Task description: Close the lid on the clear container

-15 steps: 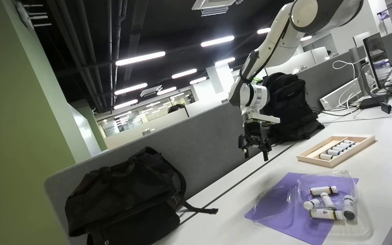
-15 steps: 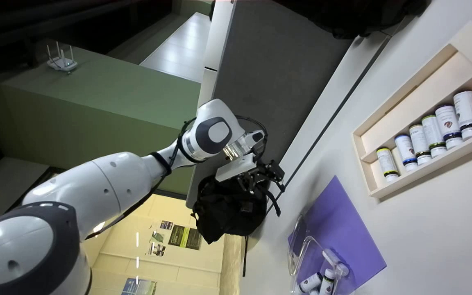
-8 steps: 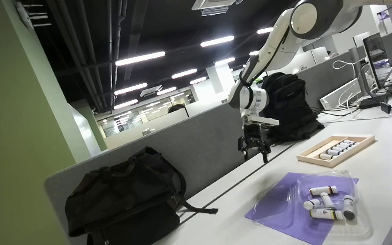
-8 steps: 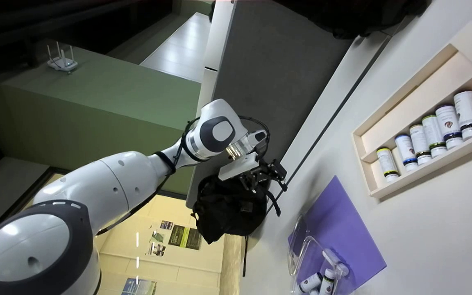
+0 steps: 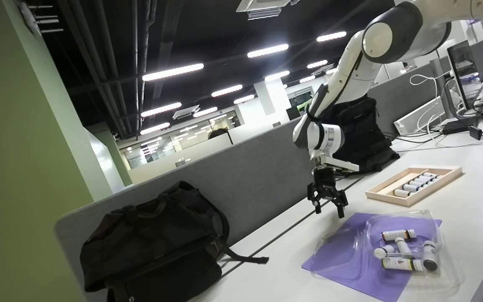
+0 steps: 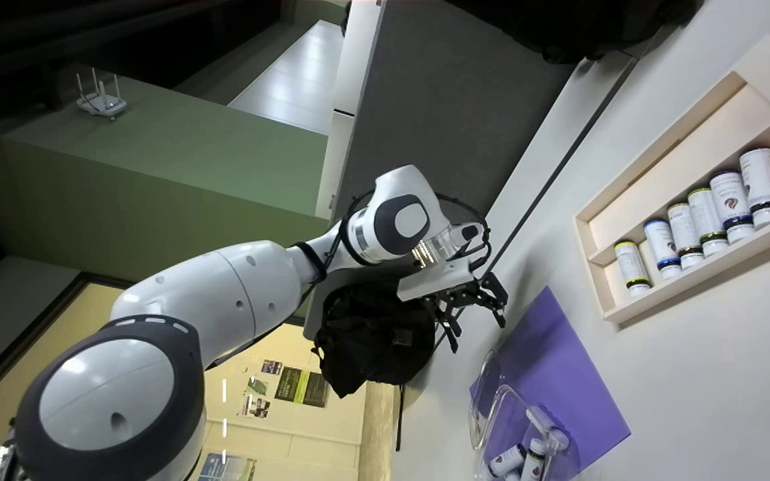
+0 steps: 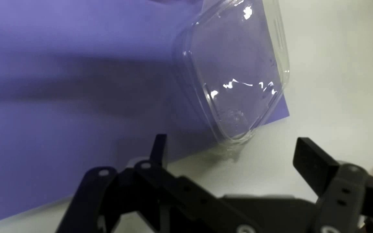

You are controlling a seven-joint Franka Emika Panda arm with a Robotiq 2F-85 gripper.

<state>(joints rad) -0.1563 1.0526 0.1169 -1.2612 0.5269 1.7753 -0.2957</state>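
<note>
The clear container [image 5: 447, 268], with several white bottles inside, sits on the purple sheet and table; it also shows in an exterior view [image 6: 500, 417]. Its lid [image 5: 338, 256] lies folded open beside it; the lid also shows in an exterior view [image 6: 484, 394]. In the wrist view an empty clear shell, seemingly the lid [image 7: 235, 64], has one corner just ahead of the gap between the fingers. My gripper [image 5: 329, 209] is open and empty, above the table near the sheet's far edge. It also shows in an exterior view [image 6: 477, 333] and the wrist view [image 7: 231, 145].
The purple sheet [image 6: 559, 354] lies under the lid and part of the container. A wooden tray [image 5: 386, 184] with several bottles stands farther back. A black backpack [image 5: 153, 243] is on the left; another [image 5: 354, 130] stands behind the arm. A grey partition [image 5: 250, 176] runs along the table.
My gripper has moved down and toward the purple sheet and the lid, to the right in both exterior views. It stays open. The container and lid have not moved.
</note>
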